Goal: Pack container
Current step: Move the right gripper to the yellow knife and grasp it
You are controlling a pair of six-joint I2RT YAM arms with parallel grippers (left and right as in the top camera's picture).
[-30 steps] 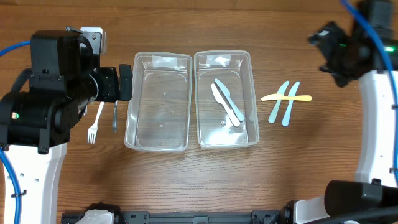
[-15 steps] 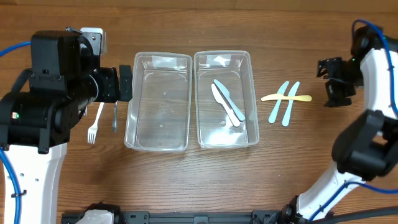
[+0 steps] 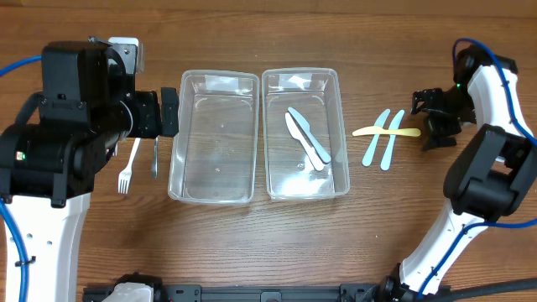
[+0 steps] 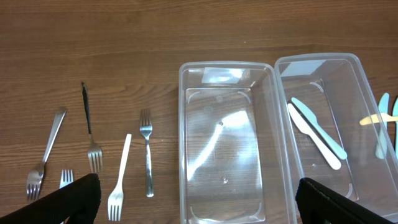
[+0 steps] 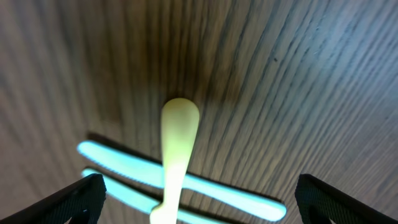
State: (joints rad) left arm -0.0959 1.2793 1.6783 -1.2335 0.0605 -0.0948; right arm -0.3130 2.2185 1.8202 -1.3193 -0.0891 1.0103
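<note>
Item: yellow knife (image 3: pixel 386 132), lay crossed over two blue knives (image 3: pixel 374 139), right of the right container (image 3: pixel 339 109). Right gripper (image 3: pixel 430 120): jaws apart, farther right. Risk judged: a low pinch might have dragged the blue knives along.

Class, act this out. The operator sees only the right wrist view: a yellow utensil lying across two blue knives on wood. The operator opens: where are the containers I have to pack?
Observer: Two clear ones stand side by side, the left container and the right container.
Operator: Anything packed yet?
Observer: The right one holds a white knife and a pale blue knife; the left one is empty.
Operator: What else lies loose?
Observer: Several forks lie to the left of the left container.
</note>
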